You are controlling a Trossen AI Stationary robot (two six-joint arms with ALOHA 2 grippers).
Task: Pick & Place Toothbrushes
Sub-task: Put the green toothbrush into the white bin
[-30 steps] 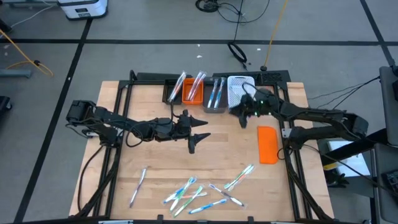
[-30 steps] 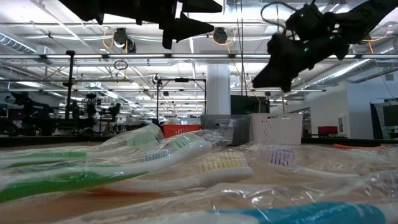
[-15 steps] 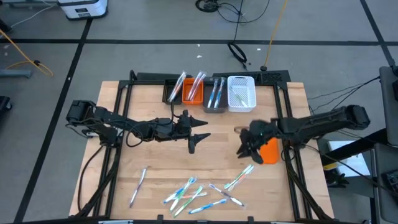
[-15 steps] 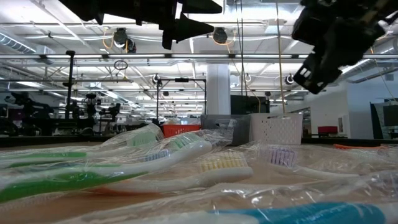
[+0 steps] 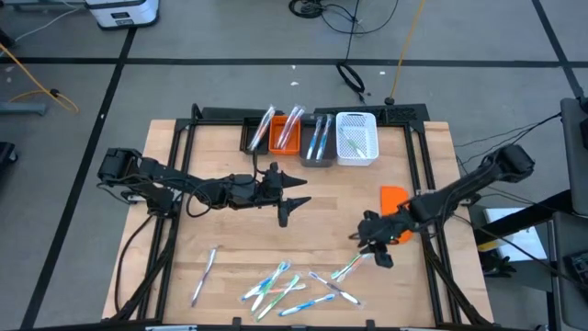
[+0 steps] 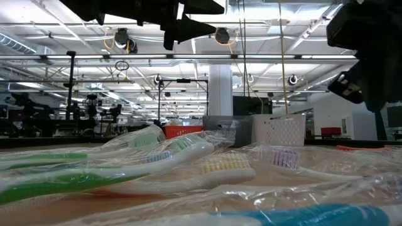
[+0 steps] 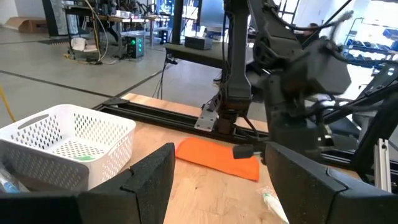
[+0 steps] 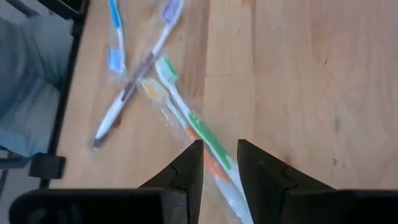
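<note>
Several wrapped toothbrushes [image 5: 285,285] lie flat on the near part of the wooden table, and they fill the low view's foreground [image 6: 157,163]. A green-and-white toothbrush [image 5: 352,265] lies at the near right. My right gripper [image 5: 367,250] hovers just above it, tipped downward. Its fingers stand slightly apart with nothing between them [image 8: 219,162], the green toothbrush [image 8: 199,130] showing below them. My left gripper [image 5: 292,195] waits open and level over the table's middle, holding nothing [image 7: 217,186]. More toothbrushes stand in the bins at the far edge.
At the far edge stand an orange bin [image 5: 285,138], a grey bin [image 5: 318,147] and a white basket [image 5: 356,140]. A flat orange block [image 5: 393,198] lies at the right, partly under my right arm. Bare wood lies between the two grippers.
My right gripper has swung from the white basket at the far edge toward the near edge, passing over the orange block. It has tipped downward and sunk a little, and now hangs over the green toothbrush. The toothbrushes on the table have not moved.
</note>
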